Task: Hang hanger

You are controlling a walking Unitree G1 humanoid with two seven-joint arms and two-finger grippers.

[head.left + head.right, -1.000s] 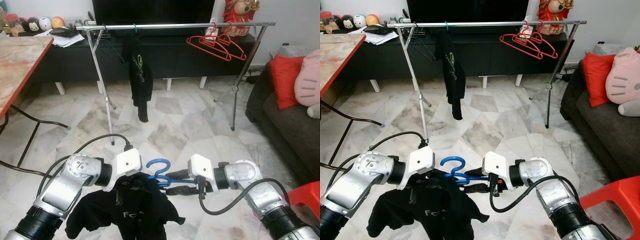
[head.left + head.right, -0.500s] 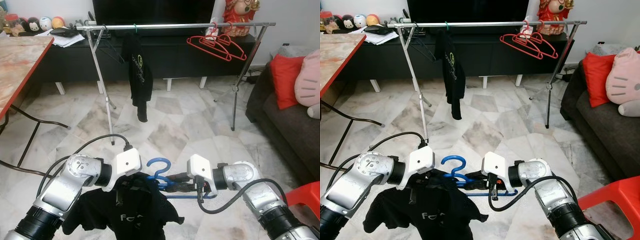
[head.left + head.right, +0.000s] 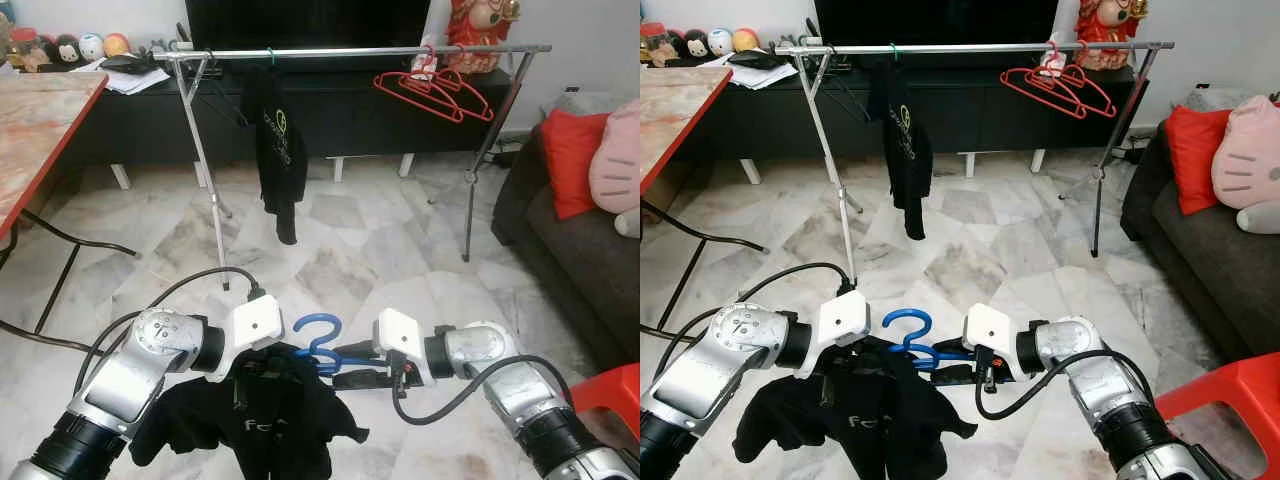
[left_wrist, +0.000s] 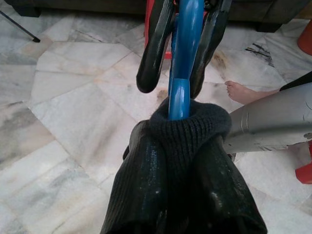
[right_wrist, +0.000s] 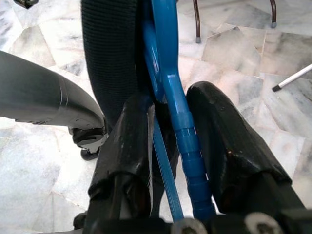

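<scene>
While the right gripper clenches it, glossy blue plastic hanger (image 3: 322, 345) under ribbed black knit shirt (image 3: 262, 420): left gripper (image 4: 178, 156) on the collar, right gripper (image 5: 170, 126) on the hanger.

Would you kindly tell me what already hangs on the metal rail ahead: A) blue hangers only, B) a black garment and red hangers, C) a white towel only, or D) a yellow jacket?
B: a black garment hangs near the rail's left end and red hangers near its right.

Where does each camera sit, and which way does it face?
Eye views: head, looking forward and down past both arms at the clothes rail.
Left wrist: along the left gripper, closed on the shirt collar, blue hanger going into it.
Right wrist: along the right gripper, astride the hanger's arm.
Shared: the hanger, black shirt.
</scene>
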